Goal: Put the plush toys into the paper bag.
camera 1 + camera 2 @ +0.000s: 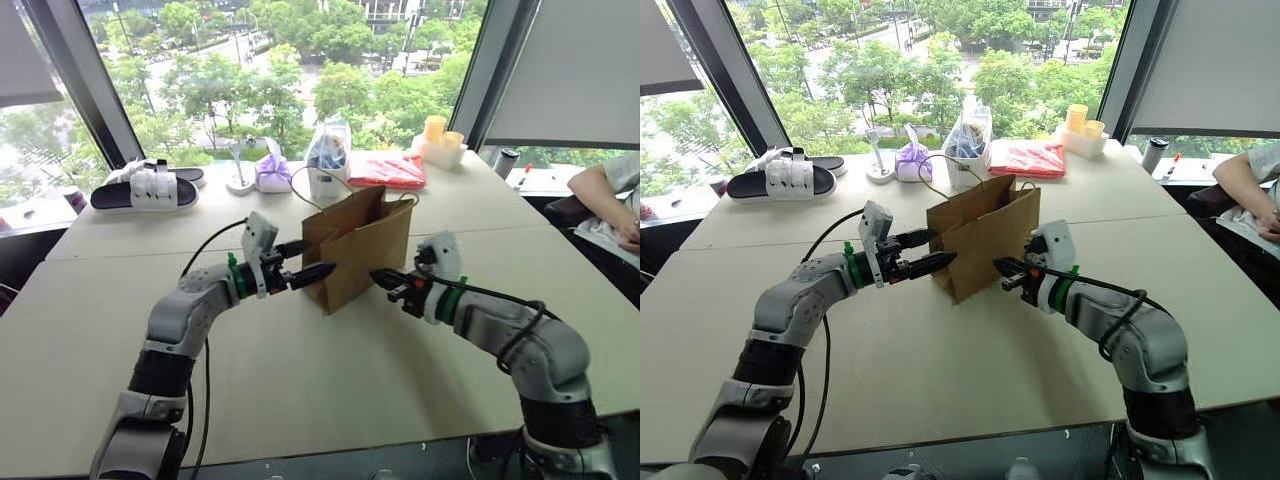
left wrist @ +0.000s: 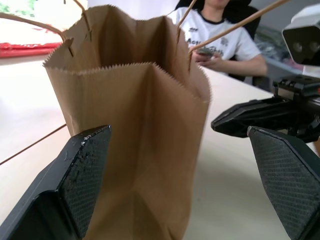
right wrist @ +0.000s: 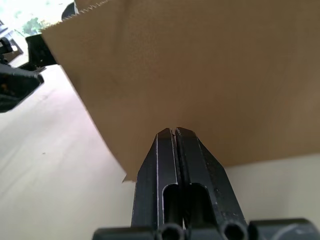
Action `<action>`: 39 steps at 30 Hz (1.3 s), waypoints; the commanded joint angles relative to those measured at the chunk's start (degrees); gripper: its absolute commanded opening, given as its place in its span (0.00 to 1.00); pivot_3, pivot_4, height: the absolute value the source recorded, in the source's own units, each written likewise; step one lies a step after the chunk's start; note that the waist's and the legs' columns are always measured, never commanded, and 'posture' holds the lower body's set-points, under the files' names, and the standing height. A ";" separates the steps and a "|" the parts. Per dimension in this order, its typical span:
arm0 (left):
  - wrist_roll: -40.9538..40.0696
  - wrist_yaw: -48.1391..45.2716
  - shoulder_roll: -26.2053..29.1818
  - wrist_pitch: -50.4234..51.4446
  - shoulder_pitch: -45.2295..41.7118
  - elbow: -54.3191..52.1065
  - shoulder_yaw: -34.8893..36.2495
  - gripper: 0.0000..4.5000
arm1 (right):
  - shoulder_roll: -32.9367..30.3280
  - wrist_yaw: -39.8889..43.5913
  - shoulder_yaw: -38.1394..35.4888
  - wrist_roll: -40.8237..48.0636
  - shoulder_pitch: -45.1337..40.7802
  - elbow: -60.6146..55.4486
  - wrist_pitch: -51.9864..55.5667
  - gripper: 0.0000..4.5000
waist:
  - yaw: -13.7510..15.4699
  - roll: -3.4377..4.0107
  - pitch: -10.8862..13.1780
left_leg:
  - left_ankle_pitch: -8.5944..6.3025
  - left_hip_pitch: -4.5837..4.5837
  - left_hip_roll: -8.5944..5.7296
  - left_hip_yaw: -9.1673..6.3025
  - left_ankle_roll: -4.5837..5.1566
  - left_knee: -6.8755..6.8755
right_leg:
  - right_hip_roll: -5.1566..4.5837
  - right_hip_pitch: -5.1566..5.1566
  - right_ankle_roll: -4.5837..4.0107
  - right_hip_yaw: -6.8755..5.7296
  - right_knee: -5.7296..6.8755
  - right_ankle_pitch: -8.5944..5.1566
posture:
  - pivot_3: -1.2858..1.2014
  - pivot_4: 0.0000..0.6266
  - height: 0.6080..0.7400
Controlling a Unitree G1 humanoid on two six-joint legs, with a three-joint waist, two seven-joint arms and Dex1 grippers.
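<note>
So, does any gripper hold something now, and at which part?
Nothing is held. The left gripper is open beside the paper bag; the right gripper is shut and empty, near the bag's other side.

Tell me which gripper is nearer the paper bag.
Left, narrowly. The left gripper stands open with its fingers at the paper bag on its left side; the right gripper is shut, its tips just short of the bag's right side.

Beige table bears upright paper bag, sandals.
</note>
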 commanded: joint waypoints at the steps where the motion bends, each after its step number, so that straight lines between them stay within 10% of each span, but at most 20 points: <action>1: 0.30 2.22 -0.57 -0.62 0.39 -3.28 0.66 1.00 | 1.16 0.89 0.87 -1.54 -2.01 2.13 -3.49 0.00 | -0.09 0.00 0.00 | 0.00 0.00 0.00 0.00 0.00 0.00 | 0.00 0.00 0.00 0.00 -0.01 0.00 | 0.52 0.24 1.00; 13: -8.64 2.30 10.13 9.26 3.86 -13.53 9.21 1.00 | 1.21 2.78 1.74 -2.55 -3.53 3.07 -3.88 0.00 | -0.25 0.02 0.01 | 0.00 0.02 0.05 0.02 0.00 -0.05 | 0.04 -0.08 -0.01 0.02 0.06 0.00 | 0.52 0.24 1.00; 39: -2.13 -12.88 1.00 -7.36 -5.16 15.29 3.05 1.00 | 0.54 4.27 2.62 -4.57 -5.24 4.80 -3.16 0.00 | -0.05 0.01 0.01 | 0.00 0.00 0.02 0.01 0.00 -0.01 | 0.03 -0.05 -0.01 -0.02 0.04 0.00 | 0.52 0.24 1.00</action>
